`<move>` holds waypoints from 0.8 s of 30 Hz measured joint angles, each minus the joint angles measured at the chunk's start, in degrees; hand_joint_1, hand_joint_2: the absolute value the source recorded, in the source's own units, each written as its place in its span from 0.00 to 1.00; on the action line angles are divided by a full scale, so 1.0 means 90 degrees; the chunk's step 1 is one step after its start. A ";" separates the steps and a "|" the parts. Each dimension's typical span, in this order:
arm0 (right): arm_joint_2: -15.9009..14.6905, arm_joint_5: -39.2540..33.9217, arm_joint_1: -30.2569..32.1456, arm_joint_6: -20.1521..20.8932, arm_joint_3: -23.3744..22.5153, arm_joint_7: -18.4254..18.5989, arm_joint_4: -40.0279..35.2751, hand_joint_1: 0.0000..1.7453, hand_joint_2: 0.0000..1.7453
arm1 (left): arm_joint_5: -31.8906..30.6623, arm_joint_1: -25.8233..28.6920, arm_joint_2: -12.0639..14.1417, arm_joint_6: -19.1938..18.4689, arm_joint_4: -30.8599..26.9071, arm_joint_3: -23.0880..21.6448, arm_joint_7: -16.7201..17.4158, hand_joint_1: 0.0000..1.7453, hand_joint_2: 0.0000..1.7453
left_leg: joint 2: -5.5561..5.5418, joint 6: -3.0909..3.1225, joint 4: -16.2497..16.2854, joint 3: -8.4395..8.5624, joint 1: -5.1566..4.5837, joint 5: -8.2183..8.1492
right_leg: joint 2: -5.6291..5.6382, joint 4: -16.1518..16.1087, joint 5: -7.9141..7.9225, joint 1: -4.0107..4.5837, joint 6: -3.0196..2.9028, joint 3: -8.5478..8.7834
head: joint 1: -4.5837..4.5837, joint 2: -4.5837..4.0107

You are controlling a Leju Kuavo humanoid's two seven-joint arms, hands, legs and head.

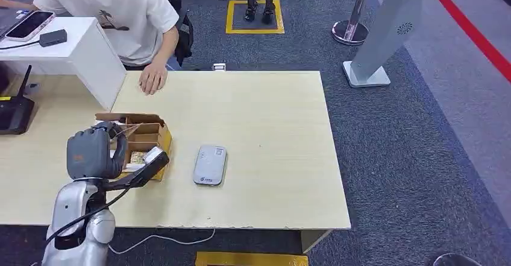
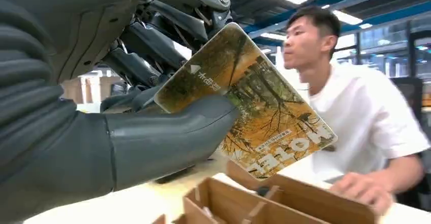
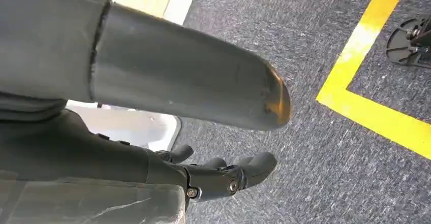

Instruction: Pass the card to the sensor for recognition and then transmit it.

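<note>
Floor (image 1: 391, 133): dark grey carpet, yellow-taped squares beyond the far edge and below the near edge of the tabletop, red stripe at far right.
Tabletop (image 1: 271, 133): pale wood, rectangular, running from the left side of the head view to past the middle.
Person (image 1: 120, 12): white T-shirt, seated at the far left corner, one hand resting flat on the tabletop near the far edge.
White stand (image 1: 84, 49): raised block at the far left, carrying a phone (image 1: 29, 25) and a small dark box (image 1: 53, 37).
Left hand (image 1: 93, 152): above the near-left part of the tabletop, over the cardboard box; thick thumb (image 2: 167, 132) pressing the card against the darker fingers (image 2: 147, 56) behind it, a pinch on the card's one end.
Right hand (image 3: 223, 176): hanging over the carpet beside a yellow line; dark fingers spread open, nothing between them.
Cardboard box (image 1: 147, 136): open, divided into compartments, near the left edge, just under the left hand.
Sensor (image 1: 210, 164): grey flat reader, lying just right of the box, toward the near edge.
Card (image 2: 249, 102): autumn-tree print with "HOTEL" lettering, tilted, held in the air above the box, apart from the sensor.
Router (image 1: 15, 112): black, antenna up, at the left edge.
</note>
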 joint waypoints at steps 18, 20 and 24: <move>-0.0002 0.0000 0.0022 0.0000 0.0503 -0.0090 0.0097 0.00 0.00 | -0.0124 -0.0432 -0.0318 0.0146 0.0388 -0.1200 -0.0146 1.00 1.00 | 0.0001 0.0000 0.0001 0.0001 -0.0002 0.0000 | 0.0000 0.0000 0.0000 0.0000 0.0000 0.0000 | 0.0000 0.0000; 0.0000 0.0002 0.0021 0.0000 0.0506 -0.0073 0.0102 0.00 0.00 | -0.0109 -0.0435 -0.0318 0.0148 0.0435 -0.1239 -0.0143 1.00 1.00 | 0.0001 0.0000 0.0000 0.0001 -0.0002 0.0000 | 0.0001 0.0000 0.0000 0.0000 0.0000 0.0000 | 0.0000 0.0000; -0.0002 0.0000 0.0024 0.0000 0.0523 -0.0104 0.0119 0.00 0.00 | -0.0290 -0.0438 -0.0299 0.0224 0.0564 -0.1273 -0.0034 1.00 1.00 | 0.0001 0.0000 0.0000 0.0000 -0.0001 0.0000 | 0.0001 0.0000 0.0000 0.0000 0.0000 0.0000 | 0.0000 0.0000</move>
